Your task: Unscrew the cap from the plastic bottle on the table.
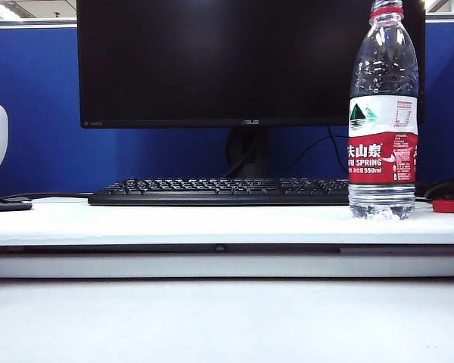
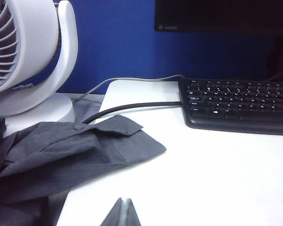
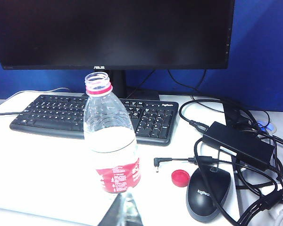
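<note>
right wrist view – ribbed clear plastic bottle (image 3: 112,141) uncapped, round red cap (image 3: 180,178) on table (image 3: 47,165), right gripper (image 3: 124,213) – left gripper (image 2: 123,214) clenched, empty

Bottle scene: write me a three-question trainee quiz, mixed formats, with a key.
1. True or false: the cap is screwed onto the plastic bottle.
2. The cap lies on the table nearest to: A) the mouse B) the fan C) the grey cloth
3. Fill in: both the left claw and right claw are ____.

Key: 1 false, the neck is open; 2 A; 3 shut, holding nothing.
</note>
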